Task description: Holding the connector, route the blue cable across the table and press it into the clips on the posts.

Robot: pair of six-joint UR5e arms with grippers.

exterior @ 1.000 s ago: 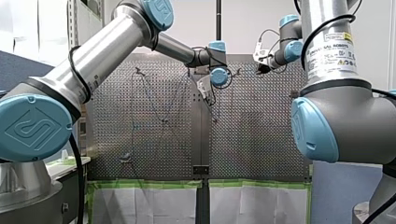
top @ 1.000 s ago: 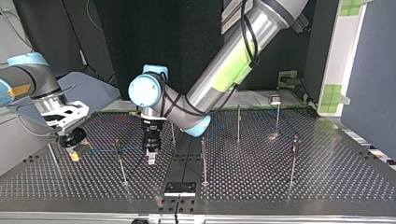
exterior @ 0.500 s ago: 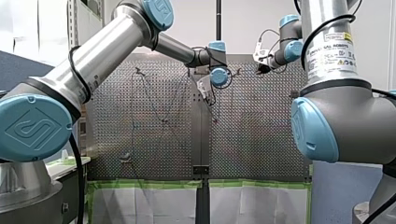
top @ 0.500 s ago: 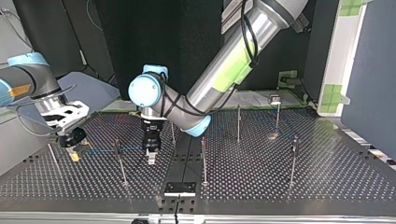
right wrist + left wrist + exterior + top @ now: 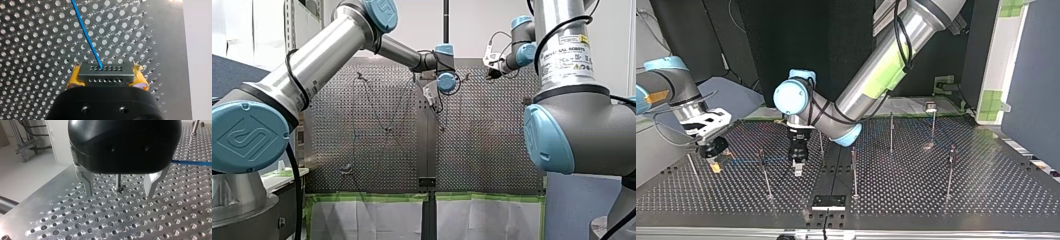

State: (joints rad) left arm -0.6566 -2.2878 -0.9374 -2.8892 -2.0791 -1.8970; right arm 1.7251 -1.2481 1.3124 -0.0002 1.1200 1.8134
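As the right pincer (image 5: 106,74) clenches its yellow pads (image 5: 73,78) on both ends of the connector (image 5: 105,78), the part shows as a dark grey rectangular block with two neat rows of small round holes. The blue cable (image 5: 86,35), thin and glossy, leaves one upper hole and runs straight out over the surface (image 5: 32,57), a brushed metal plate drilled in a regular grid with letters along its edge. The cable's far end is cut off in the right wrist view.

Over on the left, the pincer (image 5: 119,193) has a rounded, shiny black housing and two tapered metal fingers (image 5: 87,182), released and spread wide, grasping nothing. A slim steel post (image 5: 118,182) shows in the gap between them, its top hidden behind the housing.

In the top view, the connector sits low at the left. The cable reaches toward a thin post (image 5: 765,175), where any clip is too small to make out.
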